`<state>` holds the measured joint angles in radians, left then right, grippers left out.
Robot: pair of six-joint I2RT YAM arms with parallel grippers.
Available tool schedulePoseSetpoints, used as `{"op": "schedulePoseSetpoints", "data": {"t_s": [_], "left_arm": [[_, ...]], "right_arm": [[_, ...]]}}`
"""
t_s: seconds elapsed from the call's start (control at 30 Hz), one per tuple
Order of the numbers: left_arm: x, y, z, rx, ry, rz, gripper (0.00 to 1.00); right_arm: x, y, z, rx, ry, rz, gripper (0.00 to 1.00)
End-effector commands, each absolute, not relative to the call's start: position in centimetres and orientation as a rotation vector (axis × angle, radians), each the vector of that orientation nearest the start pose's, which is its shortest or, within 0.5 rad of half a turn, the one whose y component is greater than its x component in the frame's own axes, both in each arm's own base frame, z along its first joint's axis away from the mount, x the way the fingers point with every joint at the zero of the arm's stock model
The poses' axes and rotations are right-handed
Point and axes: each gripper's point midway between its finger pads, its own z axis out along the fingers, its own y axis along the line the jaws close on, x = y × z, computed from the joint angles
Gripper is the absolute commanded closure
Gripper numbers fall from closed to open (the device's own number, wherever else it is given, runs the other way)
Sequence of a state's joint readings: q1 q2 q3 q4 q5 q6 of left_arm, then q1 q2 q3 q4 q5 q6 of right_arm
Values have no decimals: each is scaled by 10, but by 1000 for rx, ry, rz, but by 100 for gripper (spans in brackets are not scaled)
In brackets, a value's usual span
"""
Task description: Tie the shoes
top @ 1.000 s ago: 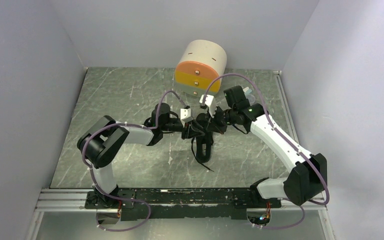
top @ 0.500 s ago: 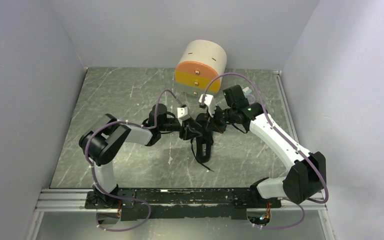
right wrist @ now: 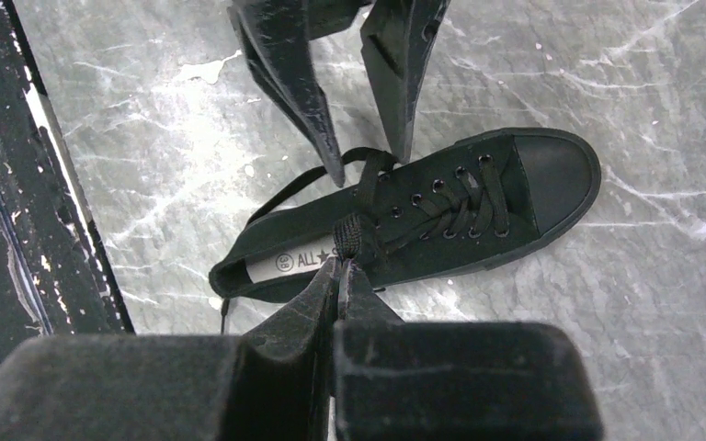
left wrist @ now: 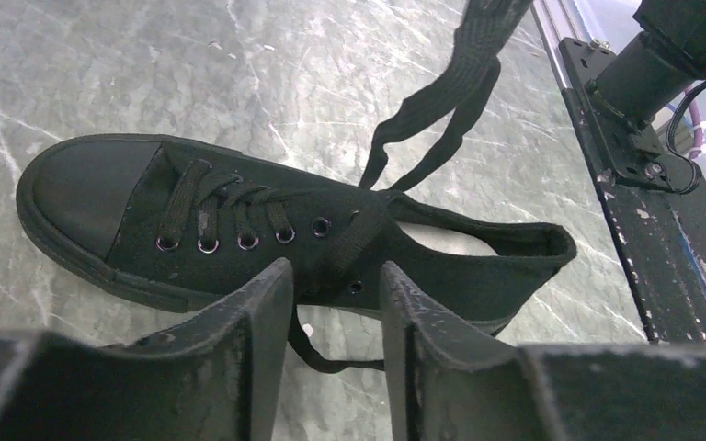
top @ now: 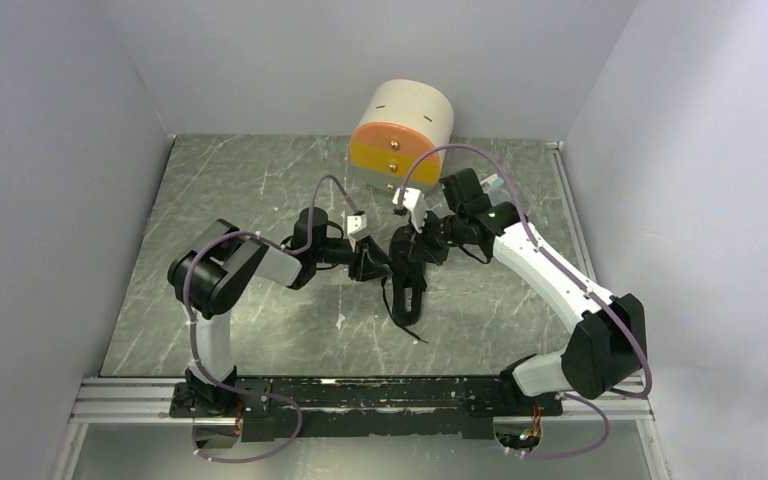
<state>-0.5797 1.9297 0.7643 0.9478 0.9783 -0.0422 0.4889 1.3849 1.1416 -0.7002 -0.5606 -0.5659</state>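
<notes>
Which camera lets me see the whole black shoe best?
The left wrist view: the shoe lies in full, toe cap to heel, with clear eyelets. The right wrist view shows the shoe too, but the right gripper, shut on a lace, covers part. From the top, the shoe is a small dark shape, details lost.

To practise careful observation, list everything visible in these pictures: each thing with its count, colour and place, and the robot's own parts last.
shoe: one, black low-top, on its sole mid-table between the grippers
laces: black, threaded through the shoe, part raised above it
drawer box: one, round, cream with orange and yellow fronts, at the table's far edge
table: one, grey marble pattern
mounting rail: one, black, near edge
cables: two, purple, one along each arm
left gripper: black, open, beside the shoe
right gripper: black, shut on the laces
</notes>
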Motion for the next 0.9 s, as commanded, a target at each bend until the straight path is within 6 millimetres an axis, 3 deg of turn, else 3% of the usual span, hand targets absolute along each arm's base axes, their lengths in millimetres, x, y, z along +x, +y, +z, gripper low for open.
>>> {"op": "schedulePoseSetpoints", "data": {"t_s": [0.0, 0.17, 0.27, 0.43, 0.87], "left_arm": [[275, -367, 99, 1225, 1350, -1331, 61], [272, -374, 112, 1247, 1305, -1338, 88], [266, -378, 122, 1252, 1276, -1346, 95], [256, -382, 141, 1216, 1215, -1355, 94], [243, -394, 141, 1165, 1184, -1418, 73]], "right_arm": [[267, 231, 172, -1418, 1919, 656, 100], [265, 232, 169, -1422, 1920, 669, 100], [264, 233, 168, -1423, 1918, 676, 100], [262, 235, 167, -1431, 1917, 687, 100], [258, 236, 171, -1418, 1916, 699, 100]]}}
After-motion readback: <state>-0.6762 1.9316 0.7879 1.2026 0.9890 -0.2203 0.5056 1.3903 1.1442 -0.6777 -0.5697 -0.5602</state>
